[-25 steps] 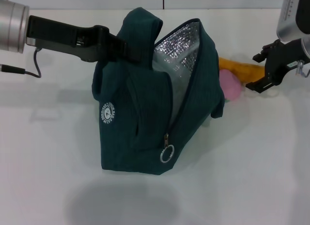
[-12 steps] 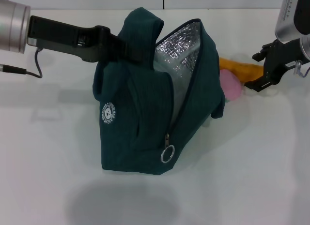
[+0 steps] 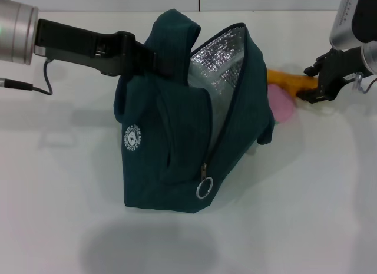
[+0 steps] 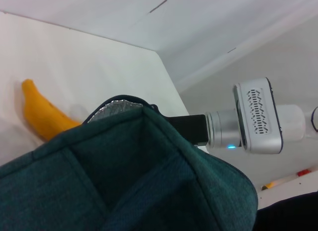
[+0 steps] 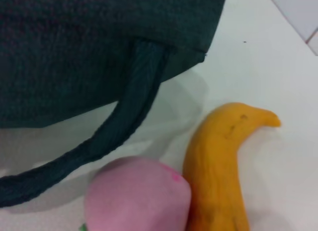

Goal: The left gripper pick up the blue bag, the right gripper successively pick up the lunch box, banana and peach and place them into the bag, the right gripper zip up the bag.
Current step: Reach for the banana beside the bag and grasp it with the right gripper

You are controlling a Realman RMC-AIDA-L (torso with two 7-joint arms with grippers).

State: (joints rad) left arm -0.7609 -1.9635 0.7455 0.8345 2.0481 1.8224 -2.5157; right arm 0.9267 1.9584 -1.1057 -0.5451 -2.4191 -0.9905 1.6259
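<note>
The blue bag (image 3: 177, 138) stands upright mid-table, its mouth gaping and the silver lining (image 3: 218, 62) showing. My left gripper (image 3: 146, 57) is shut on one of its loop handles and holds it up. Behind the bag's right side lie the banana (image 3: 285, 81) and the pink peach (image 3: 281, 104), touching each other. My right gripper (image 3: 308, 83) is open, its fingers either side of the banana's right end. The right wrist view shows the peach (image 5: 136, 196), the banana (image 5: 218, 161) and the bag's other handle (image 5: 124, 116) close up. The lunch box is out of view.
The zipper's ring pull (image 3: 204, 188) hangs at the bag's front lower end, beside the round white logo (image 3: 132, 137). A black cable (image 3: 29, 85) hangs from my left arm at far left. The left wrist view looks over the bag fabric (image 4: 124, 176) to the banana (image 4: 44, 114).
My right gripper has shifted a little toward the back and left, closing in on the banana's end. The bag and my left gripper have stayed put.
</note>
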